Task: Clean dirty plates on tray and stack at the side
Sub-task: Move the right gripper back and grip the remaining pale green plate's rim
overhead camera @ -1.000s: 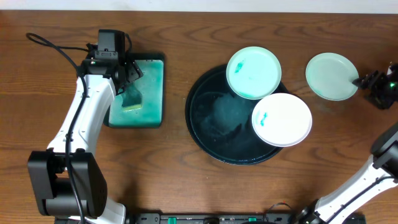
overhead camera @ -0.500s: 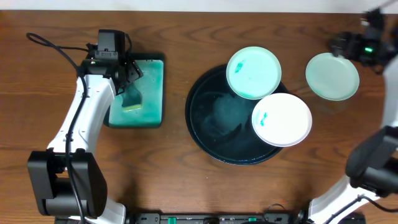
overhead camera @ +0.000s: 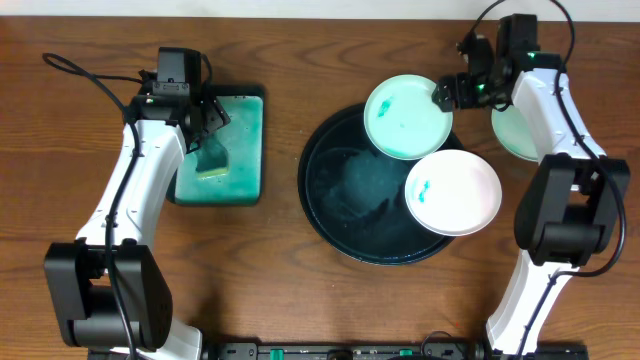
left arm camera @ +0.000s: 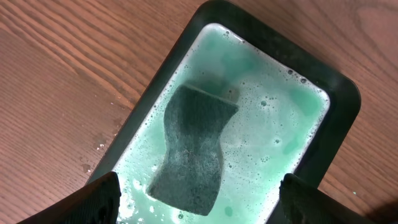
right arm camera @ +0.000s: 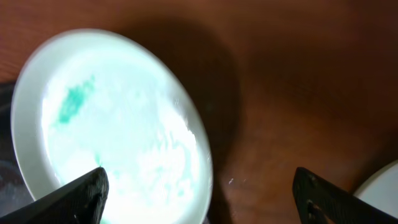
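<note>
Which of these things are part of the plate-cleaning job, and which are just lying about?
Part of the job:
- smeared mint-green plate and smeared white plate
- black tray under them
- third mint-green plate, off to the side
- sponge in the soapy rectangular tray, probably for wiping

Just lying about:
- loose black cable at far left

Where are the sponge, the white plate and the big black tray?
sponge (left arm camera: 191, 146): left wrist view, middle of its dark top.
white plate (overhead camera: 460, 195): overhead view, its bare centre.
black tray (overhead camera: 340, 195): overhead view, bare floor left of the plates.
</note>
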